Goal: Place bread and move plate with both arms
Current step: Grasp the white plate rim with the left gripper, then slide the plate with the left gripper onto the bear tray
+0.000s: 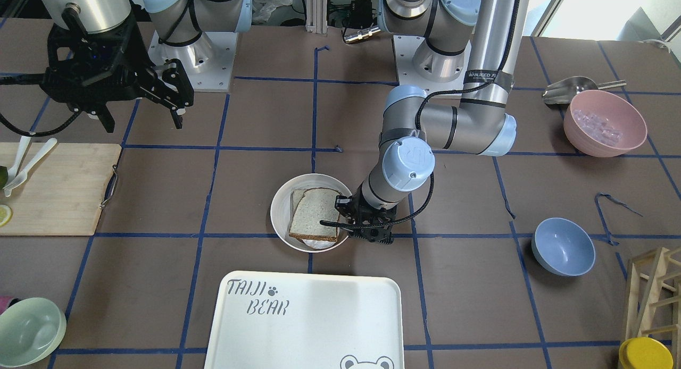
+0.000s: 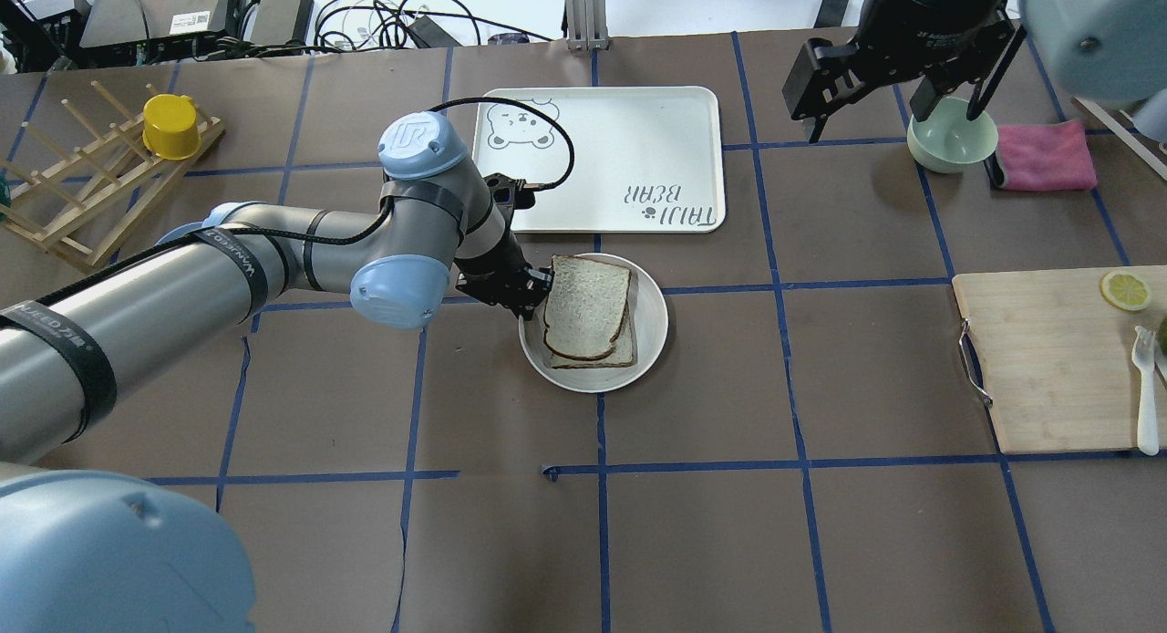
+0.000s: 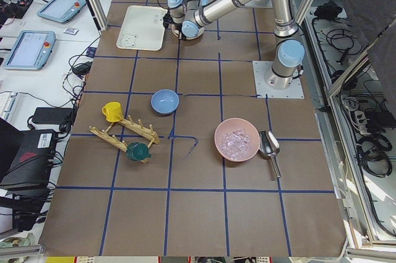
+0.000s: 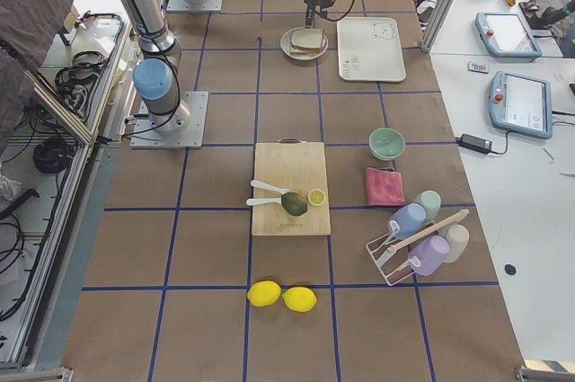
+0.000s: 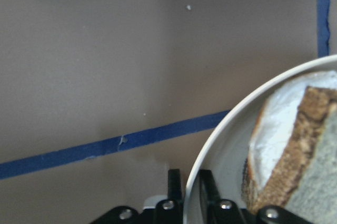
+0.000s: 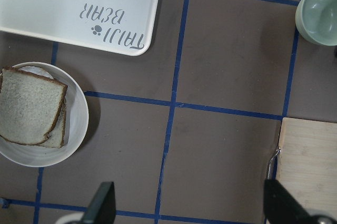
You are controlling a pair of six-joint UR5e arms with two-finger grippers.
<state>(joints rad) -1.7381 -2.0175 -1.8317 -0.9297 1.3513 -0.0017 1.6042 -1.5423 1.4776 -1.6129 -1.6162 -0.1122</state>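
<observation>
The bread (image 2: 588, 303), a dark-crusted greyish slice, lies in the round cream plate (image 2: 653, 341) on top of a smaller, paler slice (image 2: 624, 352). My left gripper (image 2: 538, 291) is at the plate's left rim. In the left wrist view its fingers (image 5: 174, 184) are shut on the rim (image 5: 226, 129), one inside and one outside. In the front view the left gripper (image 1: 340, 216) touches the plate (image 1: 279, 215) beside the bread (image 1: 316, 212). My right gripper (image 2: 889, 95) hangs high over the far right of the table, open and empty. Its view shows the plate (image 6: 79, 129) and the bread (image 6: 29, 108) far below.
The TAIJI BEAR tray (image 2: 602, 159) lies just beyond the plate. A green bowl (image 2: 948, 136) and a pink cloth (image 2: 1044, 154) sit far right. A cutting board (image 2: 1058, 359) lies at the right. A wooden rack (image 2: 91, 186) with a yellow cup stands far left.
</observation>
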